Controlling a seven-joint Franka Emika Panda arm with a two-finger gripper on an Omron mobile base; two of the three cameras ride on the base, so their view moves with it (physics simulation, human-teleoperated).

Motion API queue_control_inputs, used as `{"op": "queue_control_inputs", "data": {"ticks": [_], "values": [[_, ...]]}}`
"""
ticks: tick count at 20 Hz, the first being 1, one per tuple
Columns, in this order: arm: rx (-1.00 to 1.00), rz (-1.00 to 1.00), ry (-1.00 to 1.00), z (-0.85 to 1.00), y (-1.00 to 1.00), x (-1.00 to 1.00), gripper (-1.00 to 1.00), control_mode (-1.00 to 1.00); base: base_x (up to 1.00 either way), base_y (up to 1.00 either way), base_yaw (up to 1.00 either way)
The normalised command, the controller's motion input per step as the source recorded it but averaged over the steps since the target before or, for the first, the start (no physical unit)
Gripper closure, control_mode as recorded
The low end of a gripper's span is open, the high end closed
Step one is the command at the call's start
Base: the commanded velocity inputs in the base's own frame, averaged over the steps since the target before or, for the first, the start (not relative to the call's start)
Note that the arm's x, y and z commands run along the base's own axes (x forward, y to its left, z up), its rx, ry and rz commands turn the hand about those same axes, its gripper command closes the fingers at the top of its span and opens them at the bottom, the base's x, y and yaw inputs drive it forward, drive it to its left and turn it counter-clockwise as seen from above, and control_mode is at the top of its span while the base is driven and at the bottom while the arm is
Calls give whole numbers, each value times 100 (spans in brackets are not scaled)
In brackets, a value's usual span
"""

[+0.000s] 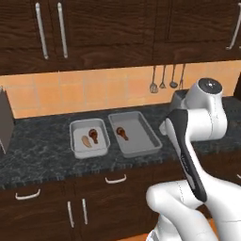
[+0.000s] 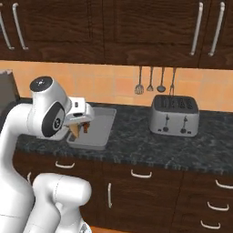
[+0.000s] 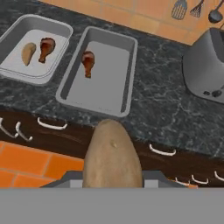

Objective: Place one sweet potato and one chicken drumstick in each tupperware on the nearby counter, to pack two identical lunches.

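Pinching a smooth tan sweet potato in the gripper, above dark cabinet fronts, short of the marbled counter. Squarish grey tupperware: potato plus drumstick. Longer tupperware: one glossy reddish-brown drumstick.

The dark marbled tabletop runs across the middle of the left base view. Two light-grey tupperware containers sit on it side by side, close but apart: the squarish tupperware at centre left, the longer tupperware just right of it. A silver toaster stands on the stone at right of the right base view.
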Motion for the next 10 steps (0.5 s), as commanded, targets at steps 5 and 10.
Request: {"op": "queue_control_inputs", "data": {"ticks": [5,10], "values": [[0,0,0,0,0,0,100,100,89,46,7],[2,0,1,-50,2,13,100,-100,22,4,2]]}}
